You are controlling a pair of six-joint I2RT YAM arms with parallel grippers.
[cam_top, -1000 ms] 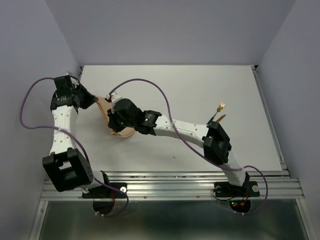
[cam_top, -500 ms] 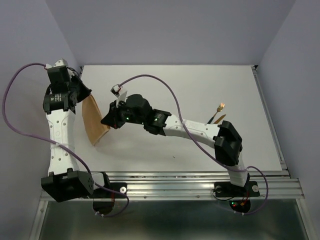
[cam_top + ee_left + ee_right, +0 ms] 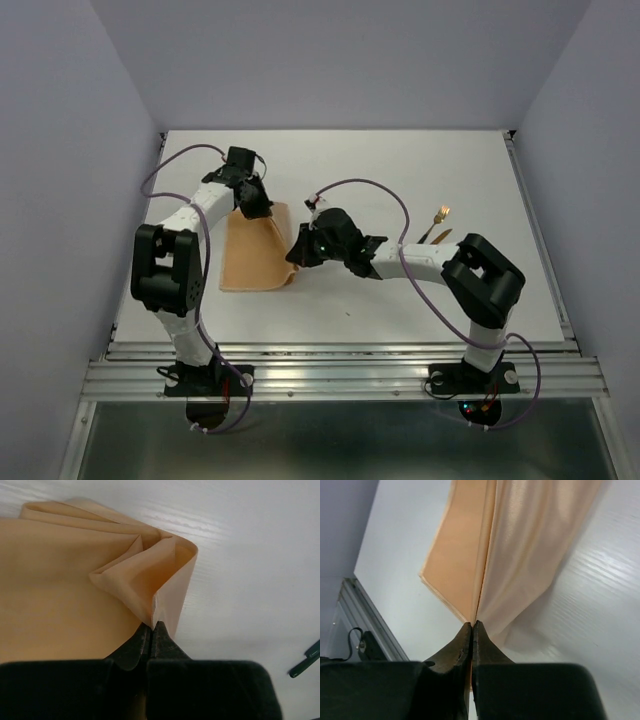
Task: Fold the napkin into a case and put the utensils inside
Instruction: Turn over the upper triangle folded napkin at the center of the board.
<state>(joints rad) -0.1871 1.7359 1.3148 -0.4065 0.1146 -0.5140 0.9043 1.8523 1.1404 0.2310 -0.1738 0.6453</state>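
The peach-orange napkin (image 3: 252, 255) lies partly spread out on the white table, left of centre. My left gripper (image 3: 254, 208) is shut on the napkin's far corner, where the cloth (image 3: 75, 605) bunches into folds just ahead of the closed jaws. My right gripper (image 3: 296, 256) is shut on the napkin's right edge near the front, and that edge of the napkin (image 3: 520, 545) rises off the table. The utensils (image 3: 437, 225), a gold fork head with dark handles, lie at the right of the table. A dark green handle tip (image 3: 306, 659) shows in the left wrist view.
Purple cables (image 3: 360, 186) loop along both arms above the table. A metal rail (image 3: 340, 362) runs along the table's near edge, also seen as a rail (image 3: 365, 625) in the right wrist view. Grey walls close in the left, back and right sides.
Both arms swung down toward the table with the napkin. The cloth went from a hanging bundle to a broad sheet partly laid on the table, the left gripper moving right and the right gripper lowering.
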